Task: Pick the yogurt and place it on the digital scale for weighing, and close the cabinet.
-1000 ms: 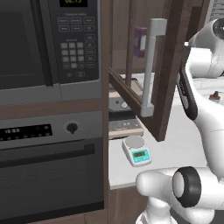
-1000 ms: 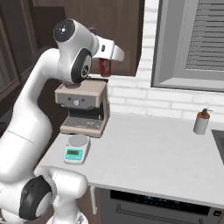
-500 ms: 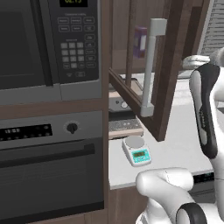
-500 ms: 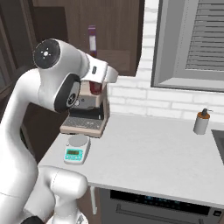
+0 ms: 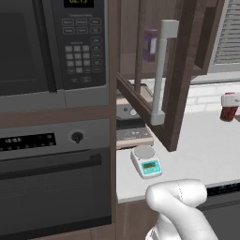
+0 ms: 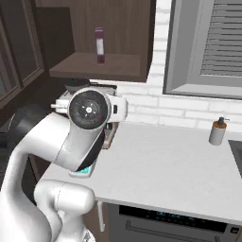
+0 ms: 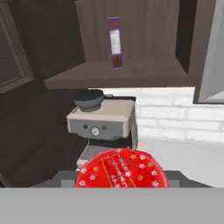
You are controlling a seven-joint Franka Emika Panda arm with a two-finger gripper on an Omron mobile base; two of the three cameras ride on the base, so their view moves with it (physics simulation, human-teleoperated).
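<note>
The yogurt (image 5: 229,112) hangs above the counter (image 5: 206,150) at the three o'clock edge of the left base view, carried at the hand; from the hand camera its red lid (image 7: 122,170) sits at six o'clock. The fingers are hidden, so a firm grip is inferred, not seen. The digital scale (image 5: 146,161) lies bare at the counter's front, below the open cabinet door (image 5: 176,75). The purple box (image 7: 114,42) stands on the shelf. Judged progress: pick done; placing and closing the cabinet remain.
</note>
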